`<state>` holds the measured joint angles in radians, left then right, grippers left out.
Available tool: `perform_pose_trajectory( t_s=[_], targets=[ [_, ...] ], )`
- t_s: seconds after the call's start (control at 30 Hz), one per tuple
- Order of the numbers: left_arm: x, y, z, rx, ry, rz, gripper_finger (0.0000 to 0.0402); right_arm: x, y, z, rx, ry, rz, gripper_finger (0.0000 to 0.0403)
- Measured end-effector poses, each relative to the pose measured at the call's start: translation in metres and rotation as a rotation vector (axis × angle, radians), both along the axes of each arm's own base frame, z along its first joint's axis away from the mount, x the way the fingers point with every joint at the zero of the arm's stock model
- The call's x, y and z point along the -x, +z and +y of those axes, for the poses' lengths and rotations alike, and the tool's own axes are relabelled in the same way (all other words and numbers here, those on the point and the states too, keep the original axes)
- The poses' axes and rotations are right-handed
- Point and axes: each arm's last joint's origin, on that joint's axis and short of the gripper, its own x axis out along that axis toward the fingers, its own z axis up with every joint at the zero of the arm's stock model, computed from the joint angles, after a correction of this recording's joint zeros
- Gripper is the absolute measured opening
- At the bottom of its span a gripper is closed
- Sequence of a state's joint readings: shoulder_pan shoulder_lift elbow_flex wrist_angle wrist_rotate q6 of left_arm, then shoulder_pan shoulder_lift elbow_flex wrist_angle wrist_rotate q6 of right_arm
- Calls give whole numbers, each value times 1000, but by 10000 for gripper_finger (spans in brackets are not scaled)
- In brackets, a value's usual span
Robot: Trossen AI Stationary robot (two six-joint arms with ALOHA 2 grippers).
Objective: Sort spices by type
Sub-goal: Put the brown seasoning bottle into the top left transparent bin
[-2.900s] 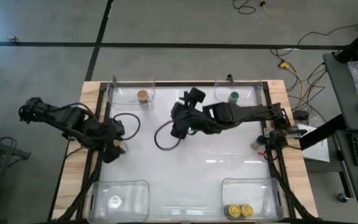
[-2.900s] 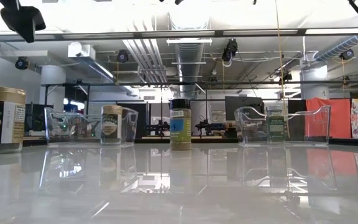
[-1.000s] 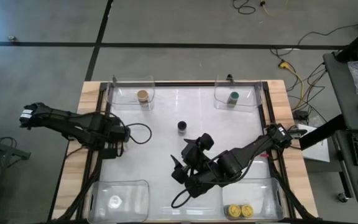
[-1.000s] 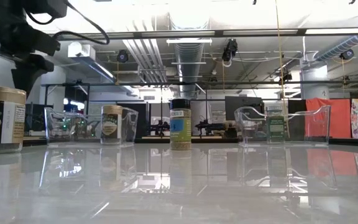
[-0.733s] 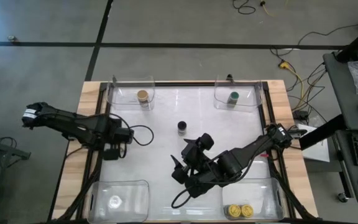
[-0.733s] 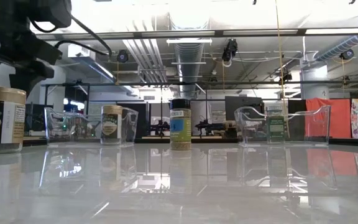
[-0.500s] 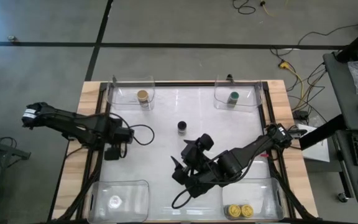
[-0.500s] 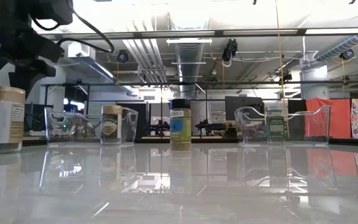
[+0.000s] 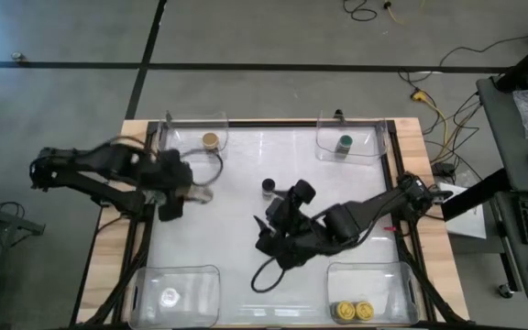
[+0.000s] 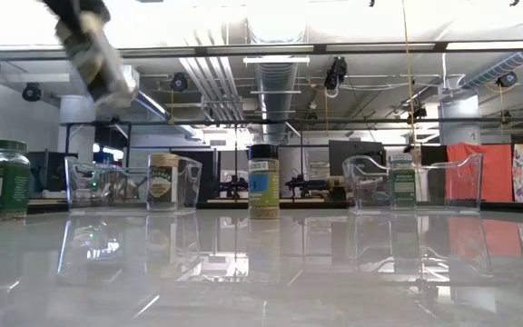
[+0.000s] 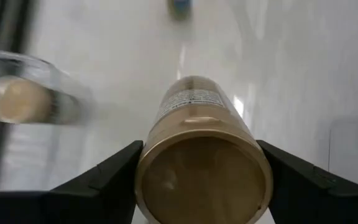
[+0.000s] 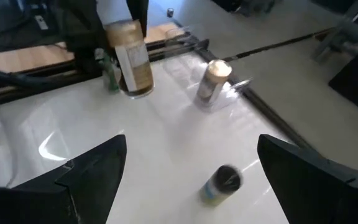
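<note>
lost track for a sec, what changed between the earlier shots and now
The left gripper has picked up the tan-lidded jar from the table's left edge and swung it up toward the back-left tub. A green-lidded jar behind it is now uncovered. The right gripper moved away from the black-lidded jar, empty. All other jars stayed.

Grey floor (image 9: 273, 37), ceiling ducts (image 10: 275, 77), desk (image 9: 525, 137)

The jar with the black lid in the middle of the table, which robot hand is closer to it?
The right one. The right gripper hangs open just next to the black-lidded jar, while the left gripper is farther off toward the table's left side, holding a tan-lidded jar in the air.
</note>
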<state>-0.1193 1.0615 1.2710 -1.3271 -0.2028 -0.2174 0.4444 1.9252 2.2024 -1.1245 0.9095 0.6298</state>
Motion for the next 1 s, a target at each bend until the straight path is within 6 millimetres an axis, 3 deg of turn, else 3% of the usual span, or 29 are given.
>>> perform_pose_trajectory(
  t_s=[0.17, 0.33, 0.77, 1.0],
  targets=[
    [8, 31, 22, -38, 105, -65, 258, 7, 15, -14, 43, 11, 10, 354],
    [13, 39, 53, -85, 210, -45, 258, 13, 21, -20, 88, 33, 51, 354],
    [14, 25, 143, -65, 363, 115, 258, 33, 21, -29, 115, 5, 177, 354],
    [11, 12, 170, -43, 400, 182, 258, 48, 30, -38, 128, -4, 215, 354]
  ],
)
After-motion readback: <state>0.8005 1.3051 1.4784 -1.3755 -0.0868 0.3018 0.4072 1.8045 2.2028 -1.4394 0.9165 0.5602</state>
